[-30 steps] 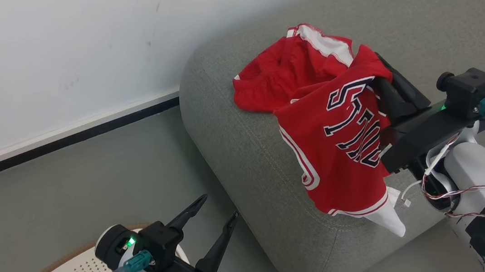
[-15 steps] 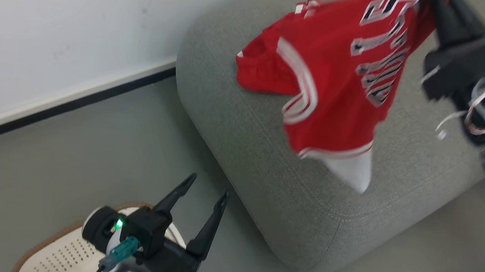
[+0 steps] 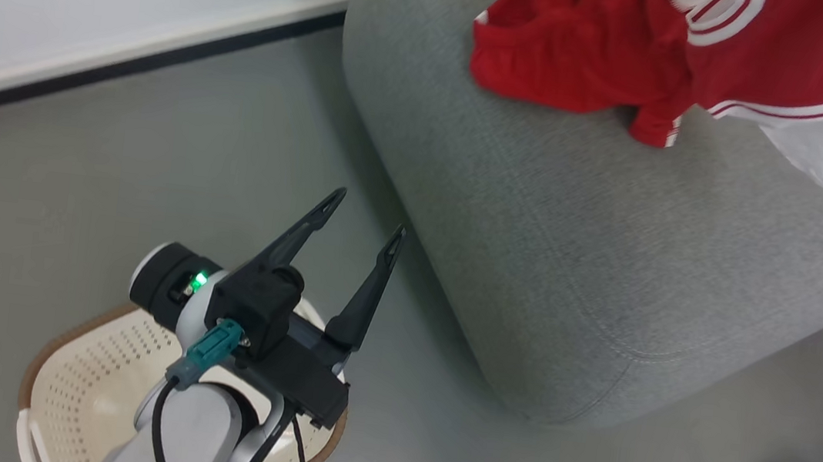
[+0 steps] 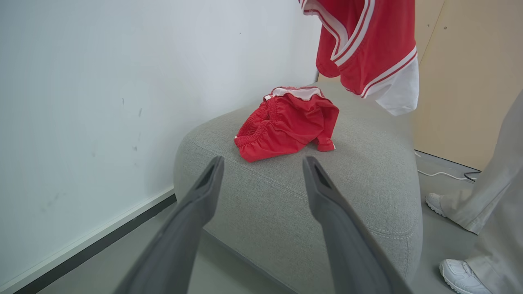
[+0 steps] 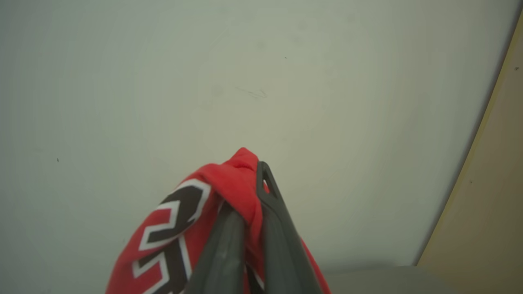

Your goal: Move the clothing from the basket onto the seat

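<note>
I reckon the task is a little past halfway. The plain garment (image 4: pixel 286 130) is down on the seat (image 3: pixel 570 265), crumpled in a heap near the wall-side end of it, so that piece is done.

The jersey (image 4: pixel 367 45) is out of the basket but not yet delivered. My right gripper (image 5: pixel 249 192) has its fingers pinched tight on a fold near the lettering. The cloth hangs from there in the air above the seat, beside the plain garment. From the left wrist view its white hem looks to be clear of the cushion, not resting on it. What is left, as I judge it, is to bring the jersey down onto the grey fabric and let go.

The basket (image 3: pixel 93 373) sits on the floor at the foot of the seat, just under my left arm. The part of its inside I can see is bare perforated plastic with no red in it. My own forearm covers a good share of it, though, so I can only say it is probably empty.

My left gripper (image 3: pixel 367 214) is spread wide with nothing in it, hovering above the basket with its fingers pointing toward the seat.
</note>
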Robot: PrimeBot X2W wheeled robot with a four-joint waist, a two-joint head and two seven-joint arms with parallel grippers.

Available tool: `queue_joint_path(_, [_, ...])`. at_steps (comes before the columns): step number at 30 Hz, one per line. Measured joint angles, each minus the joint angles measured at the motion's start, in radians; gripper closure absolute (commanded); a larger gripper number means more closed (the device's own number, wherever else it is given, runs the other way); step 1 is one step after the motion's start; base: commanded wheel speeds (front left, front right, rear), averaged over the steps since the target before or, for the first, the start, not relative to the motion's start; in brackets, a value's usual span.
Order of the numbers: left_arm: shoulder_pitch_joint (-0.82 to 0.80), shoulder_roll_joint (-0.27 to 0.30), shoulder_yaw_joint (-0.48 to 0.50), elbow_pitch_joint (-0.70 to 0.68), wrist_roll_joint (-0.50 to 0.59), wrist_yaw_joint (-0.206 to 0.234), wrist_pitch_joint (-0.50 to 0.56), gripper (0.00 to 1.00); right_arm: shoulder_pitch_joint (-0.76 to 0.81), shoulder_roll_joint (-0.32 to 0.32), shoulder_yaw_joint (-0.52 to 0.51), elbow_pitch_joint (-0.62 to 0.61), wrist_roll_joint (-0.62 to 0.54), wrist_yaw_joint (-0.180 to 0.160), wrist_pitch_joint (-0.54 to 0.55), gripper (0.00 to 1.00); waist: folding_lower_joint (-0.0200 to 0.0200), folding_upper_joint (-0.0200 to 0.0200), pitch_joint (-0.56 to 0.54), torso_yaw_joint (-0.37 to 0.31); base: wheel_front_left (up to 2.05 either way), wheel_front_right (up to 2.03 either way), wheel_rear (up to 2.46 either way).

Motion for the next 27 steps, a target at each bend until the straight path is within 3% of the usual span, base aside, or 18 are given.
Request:
queue_joint_path(17, [-0.071, 0.042, -0.017, -0.074, 0.046, -0.012, 0.067, 0.00, -0.105, -0.064, -0.072, 0.157, -0.003, -0.056, 0.000, 1.00, -0.0001, 0.0000, 0.188, 0.102, 0.00, 0.00, 0.00])
queue_joint_path(27, [-0.102, 0.065, -0.021, -0.111, 0.058, -0.021, 0.101, 0.00, 0.026, 0.012, -0.095, 0.295, 0.056, -0.091, 0.000, 1.00, -0.0002, 0.0001, 0.298, 0.133, 0.00, 0.00, 0.00])
